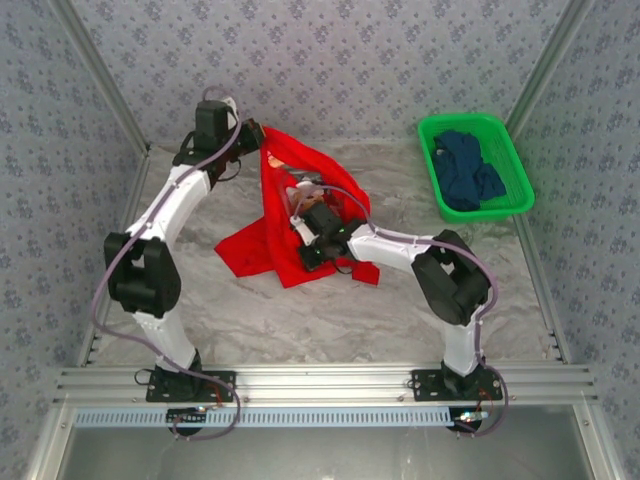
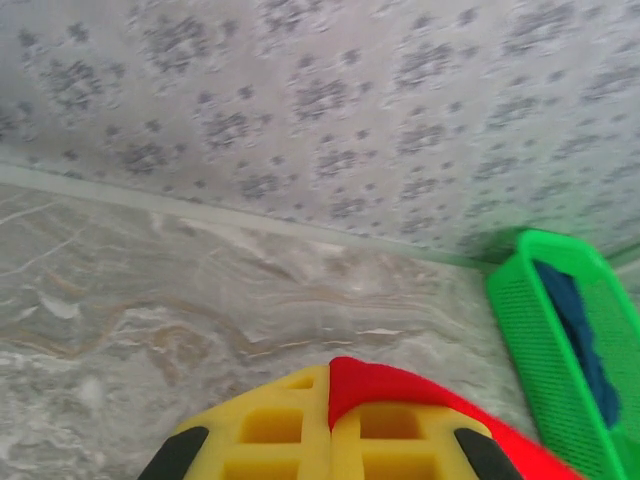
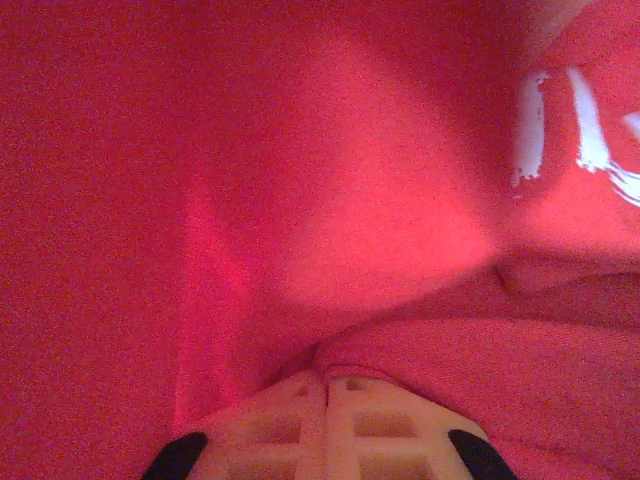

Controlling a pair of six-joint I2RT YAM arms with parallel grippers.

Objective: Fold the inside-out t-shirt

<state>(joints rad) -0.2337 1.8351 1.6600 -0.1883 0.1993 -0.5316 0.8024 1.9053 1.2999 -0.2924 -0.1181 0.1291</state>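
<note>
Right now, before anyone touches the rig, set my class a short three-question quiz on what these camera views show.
1. True or false: the left pincer is shut on the red t-shirt.
2. Where does the dark blue garment lie? A: on the table. B: in the green basket. C: over an arm.
3. What cloth does the right pincer grip?

Key: 1 true; 2 B; 3 the red t-shirt.
</note>
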